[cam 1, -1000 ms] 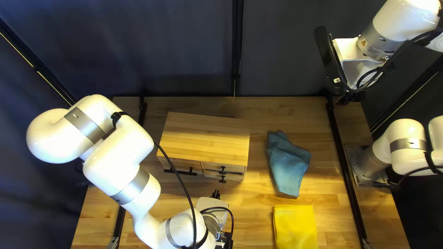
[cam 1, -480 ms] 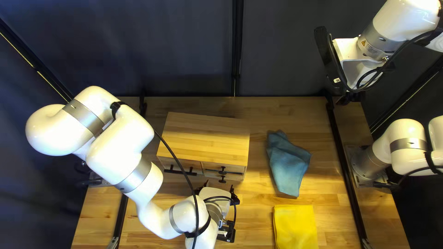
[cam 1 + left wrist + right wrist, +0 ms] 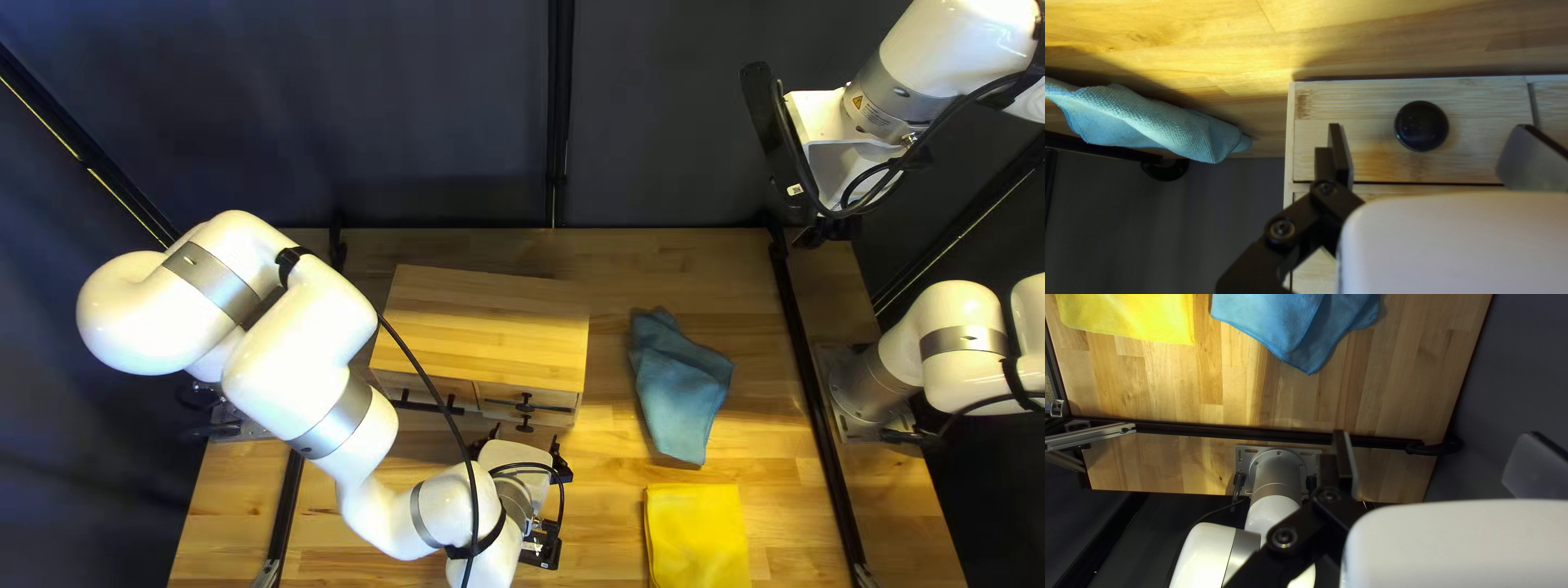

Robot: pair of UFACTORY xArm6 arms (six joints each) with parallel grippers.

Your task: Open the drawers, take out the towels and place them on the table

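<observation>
Now the left arm has carried the left gripper (image 3: 525, 437) forward from the near edge of the table (image 3: 604, 261), up to the front of the wooden chest (image 3: 486, 327). Over the last second the wrist has swung in and squared up to the drawer faces. Nothing else on the table has shifted.

In the left wrist view, the fingers stand wide apart and hold nothing. A round black knob (image 3: 1421, 125) sits just ahead of them, roughly centred in the gap and touched by neither finger. The drawer (image 3: 1363, 106) it belongs to is the lowest one, right against the table, and looks fully shut.

The blue towel (image 3: 679, 388) lies crumpled on the table off to the side of the left gripper, beyond the chest's corner. The yellow towel (image 3: 696, 531) lies flat near it, closer to the table's near edge. So 2 towels are already out.

The right gripper (image 3: 1437, 461) hangs high and well clear, also wide open and empty, looking down on its own arm's base with both towels ahead of it.

The approach looks finished, so the step in hand is probably closing on the knob and pulling. The grip needs to stay centred, since a small round knob could slip from flat fingers.
</observation>
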